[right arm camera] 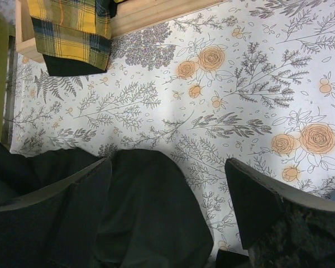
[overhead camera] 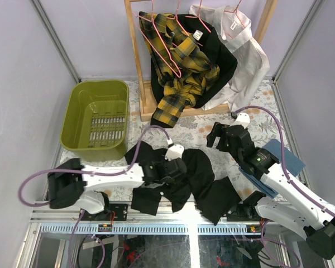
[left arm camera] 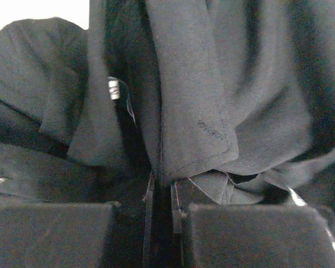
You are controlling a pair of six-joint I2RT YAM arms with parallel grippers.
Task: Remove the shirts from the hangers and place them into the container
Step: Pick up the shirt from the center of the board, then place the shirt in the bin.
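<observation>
A black shirt lies crumpled on the table near the middle of its near edge, off any hanger and outside the tub; the left claw is down on the shirt's left part; in the left wrist view the claw is closed, a fold of the shirt pinched in the narrow slit between its fingers.

The right claw hangs over the table toward the right edge, just beyond the shirt's far side; the right wrist view shows the claw wide open and holding nothing, with the shirt and floral table showing between its fingers.

The green tub stands at the far-left part of the table, just left of the rack; the rack stands at the middle of the far edge.

On the rack hang a plaid shirt, a second black shirt behind it and a white shirt to the right, on pink hangers; the plaid shirt's hem droops over the rack's base; a blue cloth lies by the right edge, under the right arm.
</observation>
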